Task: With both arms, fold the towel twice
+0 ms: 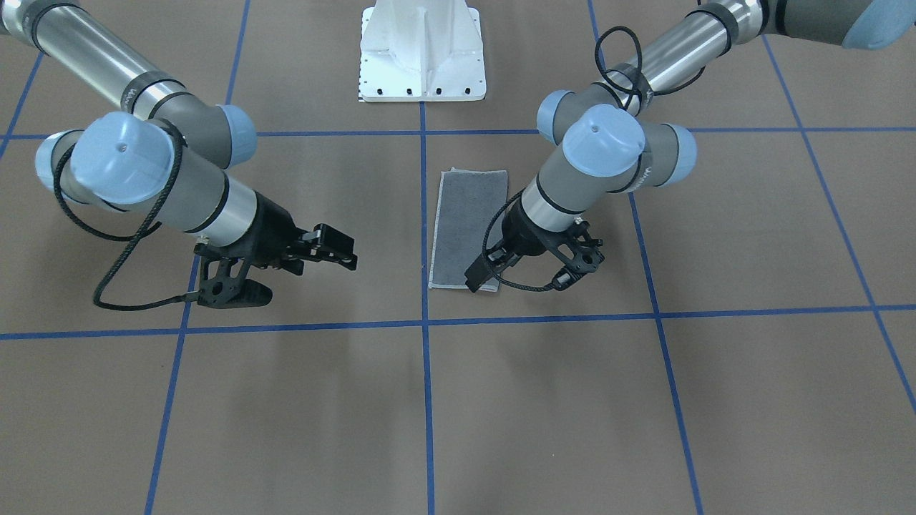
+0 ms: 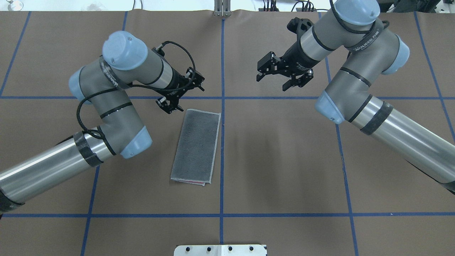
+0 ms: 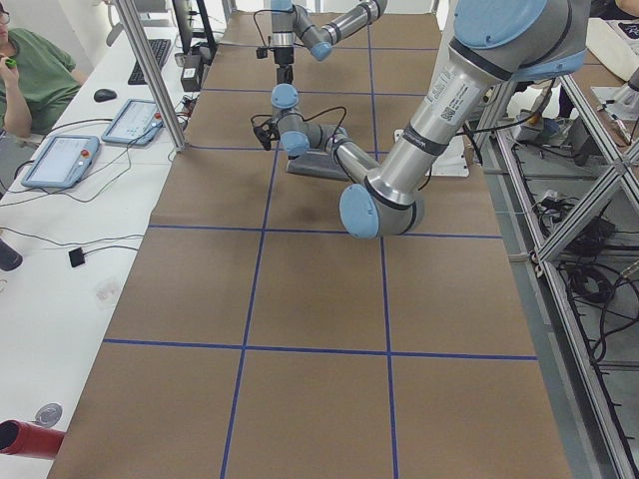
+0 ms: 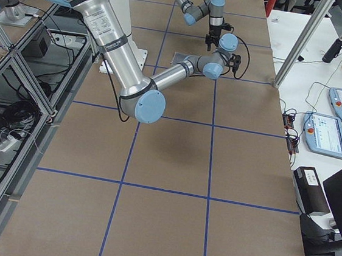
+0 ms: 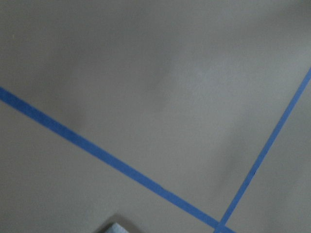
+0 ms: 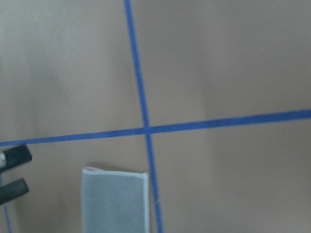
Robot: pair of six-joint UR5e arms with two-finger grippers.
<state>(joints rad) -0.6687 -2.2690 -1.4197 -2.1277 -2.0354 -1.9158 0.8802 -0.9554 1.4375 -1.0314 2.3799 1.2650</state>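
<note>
Silver-grey tubular arms (image 2: pixel 117 117) hover by half-folded grey terry towel's (image 2: pixel 196 144) far end, left pincer (image 2: pixel 180 93) and right pincer (image 2: pixel 273 81) agape, empty, likely staging second fold.

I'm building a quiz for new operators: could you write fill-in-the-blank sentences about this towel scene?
The towel lies with its ____ face up.
In the overhead view it lies ____ of the central blue line.
The left gripper is by the towel's far end; the right gripper holds ____.
Missing words: grey; left; nothing.
</note>
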